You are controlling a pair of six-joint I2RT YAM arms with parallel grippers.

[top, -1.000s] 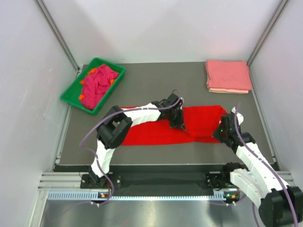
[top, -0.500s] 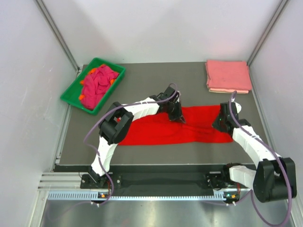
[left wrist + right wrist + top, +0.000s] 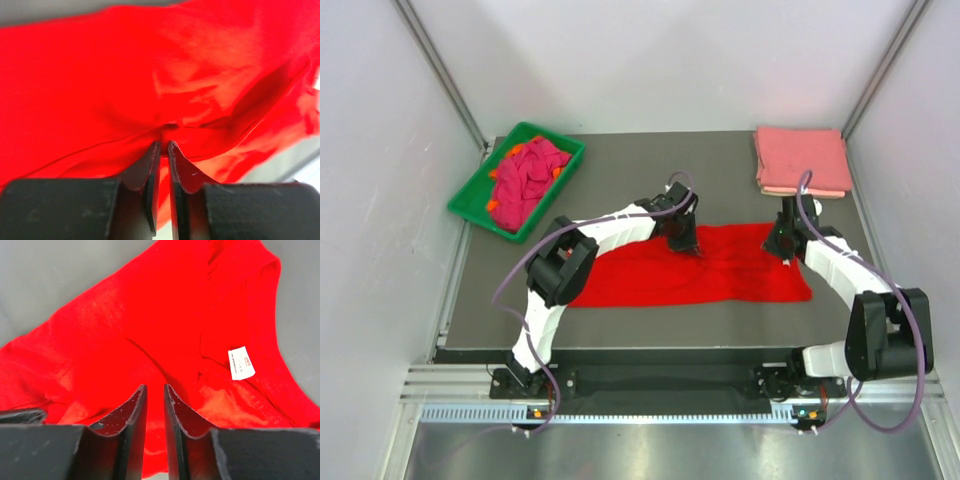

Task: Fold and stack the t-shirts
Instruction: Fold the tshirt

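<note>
Where red t-shirt [image 3: 720, 272] lies spread, left gripper [image 3: 164, 144], right gripper [image 3: 155, 387] sit just above, both slightly parted.

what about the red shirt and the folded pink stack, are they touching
Apart. The top external view shows a strip of bare grey table between the red shirt and the folded pink stack.
</note>
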